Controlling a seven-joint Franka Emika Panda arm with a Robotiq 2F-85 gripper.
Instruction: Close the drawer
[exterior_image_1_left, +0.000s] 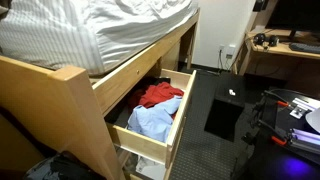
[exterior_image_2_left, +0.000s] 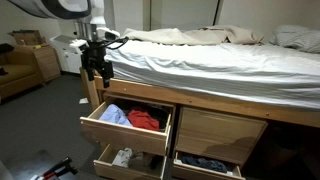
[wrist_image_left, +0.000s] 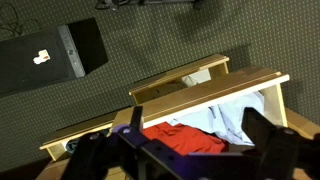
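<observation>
The drawer is pulled out from under the bed, with red and light-blue clothes inside. It also shows in an exterior view and in the wrist view. My gripper hangs above and in front of the drawer's left end, beside the mattress edge, touching nothing. In the wrist view my gripper is open and empty, its two dark fingers spread over the red cloth and the light-blue cloth. The gripper does not show in the exterior view that looks along the bed.
Below the task drawer a similar drawer with white cloth stands open, and beside it a drawer with dark clothes. The mattress overhangs above. A black box lies on the dark carpet. A desk stands beyond.
</observation>
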